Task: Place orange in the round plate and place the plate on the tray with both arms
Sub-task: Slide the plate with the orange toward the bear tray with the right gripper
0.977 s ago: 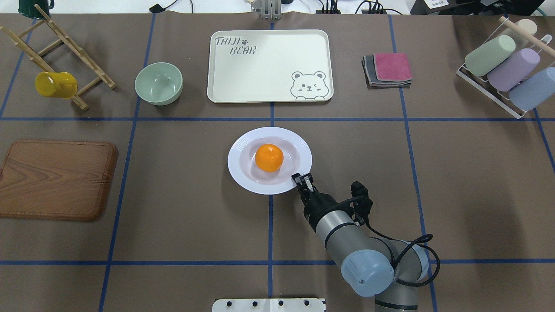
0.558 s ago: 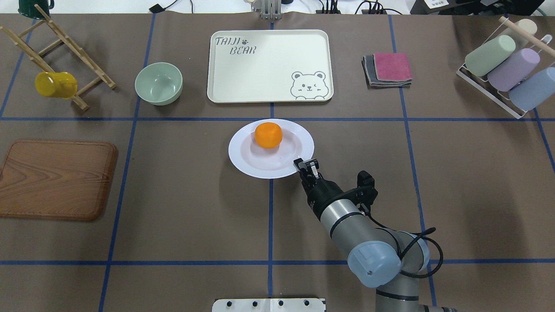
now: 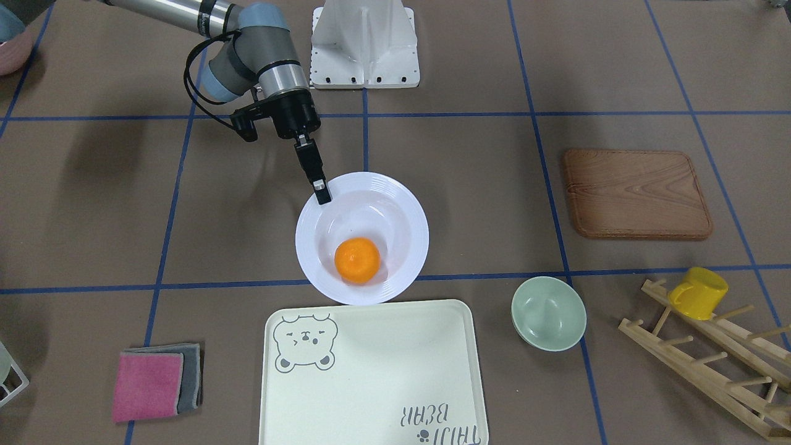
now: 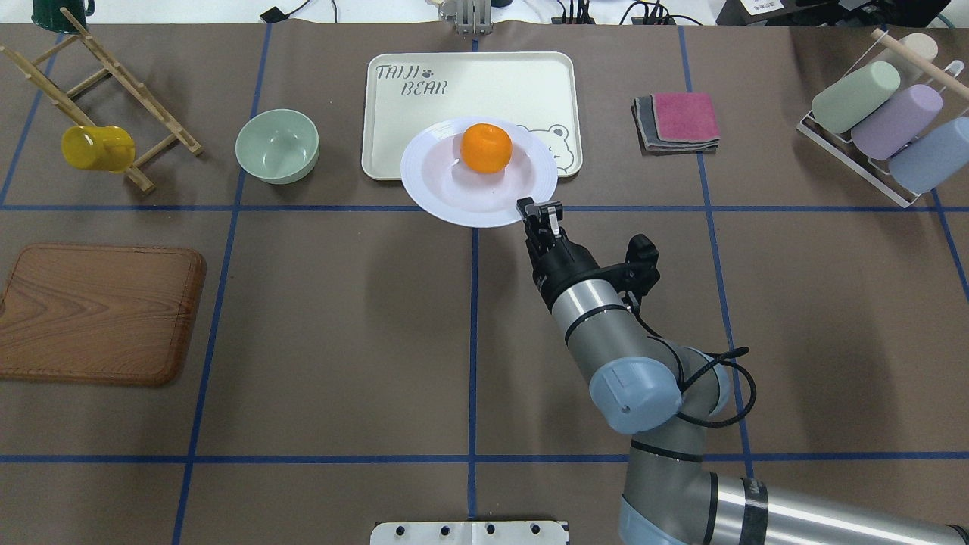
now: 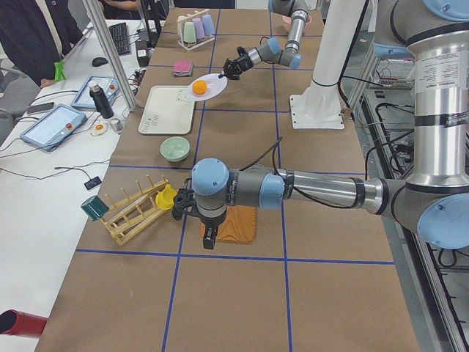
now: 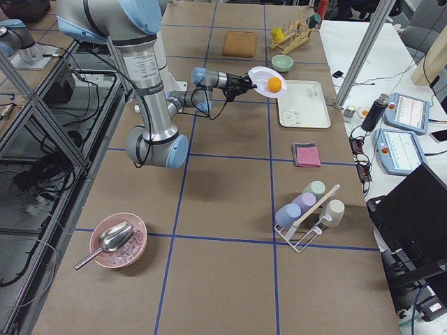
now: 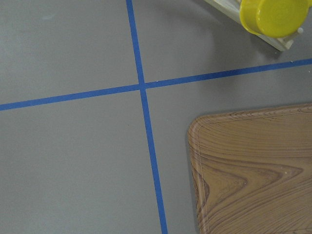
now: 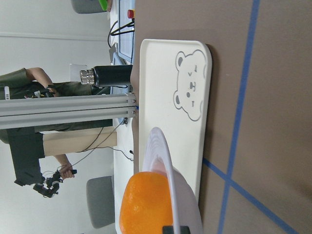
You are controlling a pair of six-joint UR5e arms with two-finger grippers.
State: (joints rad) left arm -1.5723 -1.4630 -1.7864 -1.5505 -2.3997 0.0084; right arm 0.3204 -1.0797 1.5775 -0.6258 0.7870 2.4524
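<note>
The right claw [image 4: 539, 214] is clamped on the near rim of the round plate [image 4: 431, 189] and holds it clear of the worktop [image 4: 341, 341]. The orange [image 4: 486, 147] sits in the plate's sunken centre, toward the far side. From overhead the plate overlaps the near edge of the tray [image 4: 424, 113], covering part of the bear drawing. The rest of the tray is bare. A pale green bowl [image 4: 277, 145] stands just beside the tray on one side, and folded pink and grey cloths [image 4: 677, 121] lie beside it on the other. Neither touches the tray. Farther out are a wooden rack [image 4: 121, 76] carrying a yellow mug [image 4: 97, 147], a wooden board [image 4: 98, 312], and a wire stand of pastel cups [image 4: 878, 113], all well apart from the plate. The left claw [image 5: 208, 240] hangs over the board's corner, and whether its fingers are together or apart cannot be told. The worktop is brown, crossed by blue tape lines. A person [image 5: 37, 33] stands by a white side bench.
</note>
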